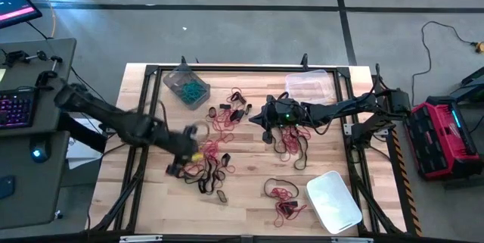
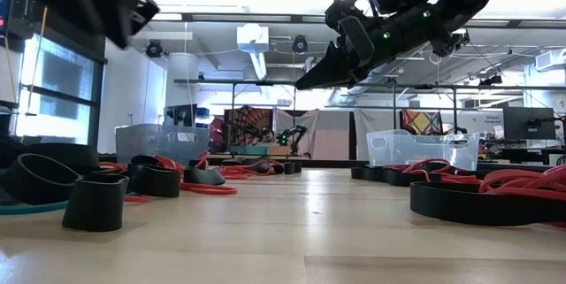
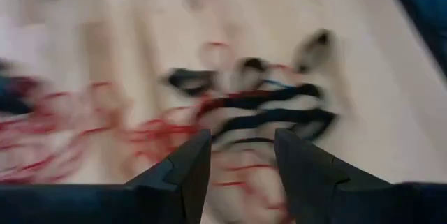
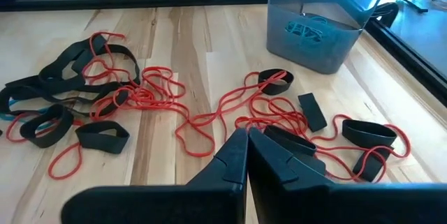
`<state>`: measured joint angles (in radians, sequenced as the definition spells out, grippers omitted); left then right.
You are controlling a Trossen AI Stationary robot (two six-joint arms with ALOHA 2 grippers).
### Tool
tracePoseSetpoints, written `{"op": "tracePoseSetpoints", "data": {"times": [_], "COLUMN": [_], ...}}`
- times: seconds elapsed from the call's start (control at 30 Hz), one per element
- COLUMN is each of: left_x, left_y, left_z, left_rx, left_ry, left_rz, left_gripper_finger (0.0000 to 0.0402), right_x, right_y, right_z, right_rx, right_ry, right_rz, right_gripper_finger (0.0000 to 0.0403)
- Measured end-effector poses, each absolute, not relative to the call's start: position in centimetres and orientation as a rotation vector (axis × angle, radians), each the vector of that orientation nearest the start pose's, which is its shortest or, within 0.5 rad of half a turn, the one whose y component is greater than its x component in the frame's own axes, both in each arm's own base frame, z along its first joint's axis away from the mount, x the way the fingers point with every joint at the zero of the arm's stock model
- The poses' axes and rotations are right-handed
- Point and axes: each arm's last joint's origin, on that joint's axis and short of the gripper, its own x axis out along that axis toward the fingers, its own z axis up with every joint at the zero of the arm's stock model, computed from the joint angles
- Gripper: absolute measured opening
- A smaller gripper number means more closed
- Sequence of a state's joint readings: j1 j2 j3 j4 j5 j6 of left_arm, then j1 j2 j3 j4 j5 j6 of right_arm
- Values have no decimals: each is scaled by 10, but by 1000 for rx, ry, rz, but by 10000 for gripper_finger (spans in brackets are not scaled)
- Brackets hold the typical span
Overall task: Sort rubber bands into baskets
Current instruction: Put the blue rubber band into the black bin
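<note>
Red, black and a few teal rubber bands lie loose on the wooden table in heaps. The grey-tinted basket at the far left holds teal bands. The clear basket stands at the far right, the whitish one at the near right. My left gripper hovers open, tilted downward, over the left heap of red and black bands, holding nothing. My right gripper is shut and hangs above the table's middle, clear of the bands.
A black frame runs around the table's edges. A desk with a keyboard stands beyond the left edge, and a red device sits beyond the right edge. Bare wood shows between the heaps.
</note>
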<state>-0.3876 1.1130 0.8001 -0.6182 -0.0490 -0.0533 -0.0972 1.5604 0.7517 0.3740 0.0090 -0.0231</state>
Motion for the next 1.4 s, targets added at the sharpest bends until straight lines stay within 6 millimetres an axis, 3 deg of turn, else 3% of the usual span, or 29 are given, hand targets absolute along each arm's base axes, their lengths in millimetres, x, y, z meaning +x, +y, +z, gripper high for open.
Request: {"op": "tracePoseSetpoints", "data": {"times": [0.27, 0.57, 0.83, 1.07, 1.4], "left_x": [202, 201, 203, 202, 214], "left_y": [-150, -191, -196, -188, -165], "left_z": [214, 164, 138, 139, 146], "left_rx": [129, 153, 238, 340, 327], "left_ry": [938, 1042, 1082, 1027, 1019], "left_rz": [-408, -343, -241, -84, 54], "left_gripper_finger": [125, 70, 4, 1, 0], "right_x": [315, 316, 316, 316, 316], "right_y": [-31, -12, 3, 9, 9], "right_z": [188, 188, 188, 188, 188], "right_rx": [53, 70, 46, 47, 49], "right_ry": [461, 466, 461, 460, 460], "right_rz": [-109, -54, -120, -132, -134], "right_gripper_finger": [0, 0, 0, 0, 0]}}
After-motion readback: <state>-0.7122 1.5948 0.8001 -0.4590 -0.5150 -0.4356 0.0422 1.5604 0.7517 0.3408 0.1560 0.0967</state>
